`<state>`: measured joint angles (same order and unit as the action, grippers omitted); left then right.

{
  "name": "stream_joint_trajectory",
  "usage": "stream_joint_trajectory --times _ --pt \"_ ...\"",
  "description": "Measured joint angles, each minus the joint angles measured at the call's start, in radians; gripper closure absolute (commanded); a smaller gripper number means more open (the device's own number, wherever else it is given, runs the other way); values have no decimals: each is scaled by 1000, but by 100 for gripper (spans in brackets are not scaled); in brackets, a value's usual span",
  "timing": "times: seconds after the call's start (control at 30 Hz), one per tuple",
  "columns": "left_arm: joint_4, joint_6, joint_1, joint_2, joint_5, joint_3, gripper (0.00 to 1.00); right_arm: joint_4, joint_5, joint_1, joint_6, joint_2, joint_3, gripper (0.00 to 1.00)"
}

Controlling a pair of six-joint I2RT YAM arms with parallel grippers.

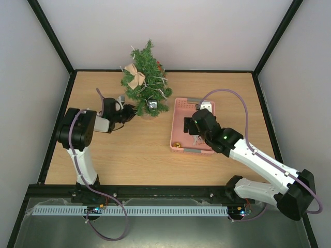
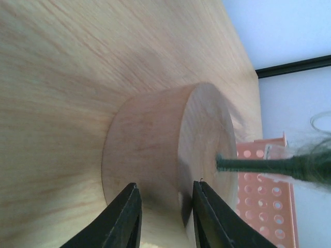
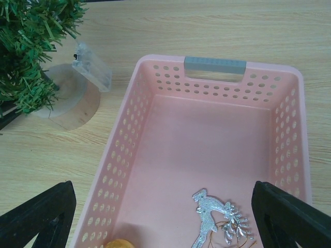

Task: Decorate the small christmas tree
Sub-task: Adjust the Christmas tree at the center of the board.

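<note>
The small christmas tree [image 1: 146,72] stands at the back of the table and carries a beige bow [image 1: 136,77] and a silver box ornament [image 1: 152,104]. My left gripper [image 1: 130,111] is down at its round base [image 2: 170,144]. The jaws stand narrowly apart, with the base's rim showing between the fingertips [image 2: 129,206]. No contact shows. The green stem [image 2: 258,165] rises from the base. My right gripper [image 1: 192,126] hangs wide open over the pink basket [image 3: 129,134], above a silver reindeer ornament [image 3: 212,217].
A gold ball [image 1: 176,145] lies in the basket's near corner. The basket [image 1: 181,106] sits right of the tree, its grey handle [image 3: 214,64] at the far end. Black frame rails and white walls enclose the table.
</note>
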<state>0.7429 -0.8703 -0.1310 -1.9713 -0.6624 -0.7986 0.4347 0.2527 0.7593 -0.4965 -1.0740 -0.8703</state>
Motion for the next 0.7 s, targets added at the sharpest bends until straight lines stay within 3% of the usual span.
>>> stream_joint_trajectory --times 0.27,0.57,0.7 --pt "-85 29 -53 80 44 50 71 0 -10 0 2 3 4 9" --pt "-61 5 -90 120 81 106 71 -1 -16 -1 14 -2 4 12" --pt "-61 -13 -100 160 92 149 63 -1 -47 -3 21 -11 4 16"
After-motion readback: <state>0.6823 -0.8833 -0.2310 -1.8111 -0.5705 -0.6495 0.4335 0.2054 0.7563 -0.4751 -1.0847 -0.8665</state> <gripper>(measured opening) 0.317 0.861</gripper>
